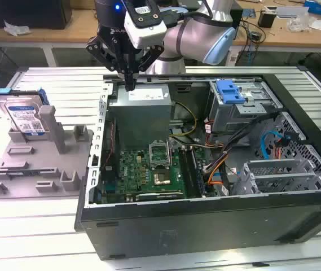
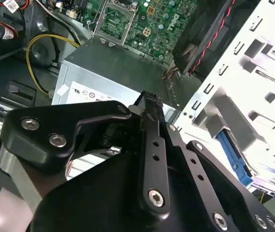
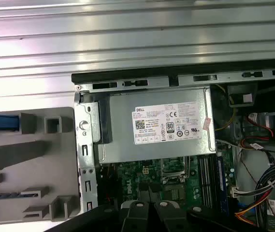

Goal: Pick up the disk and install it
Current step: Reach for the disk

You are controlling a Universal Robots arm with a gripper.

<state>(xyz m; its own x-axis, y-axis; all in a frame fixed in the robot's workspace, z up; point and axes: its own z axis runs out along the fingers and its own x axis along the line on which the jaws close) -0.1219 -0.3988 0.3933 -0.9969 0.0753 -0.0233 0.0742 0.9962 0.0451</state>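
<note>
Exterior view had the gripper [image 1: 130, 84] hanging over the power supply [image 1: 143, 107], jaws clenched on nothing, while the disk [image 1: 26, 117] sat in its grey rack [image 1: 42, 169], well apart.

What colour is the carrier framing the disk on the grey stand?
Blue carrier around the silver disk; clearest in the exterior view.

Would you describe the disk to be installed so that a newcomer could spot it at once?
Start at the large open black computer case and look to the exterior view's left, to the grey plastic fixture. At its far end, propped on edge, is the disk: a flat silver metal drive with a white-and-blue label, framed in blue, unlike the plain grey blocks beside it.
</note>
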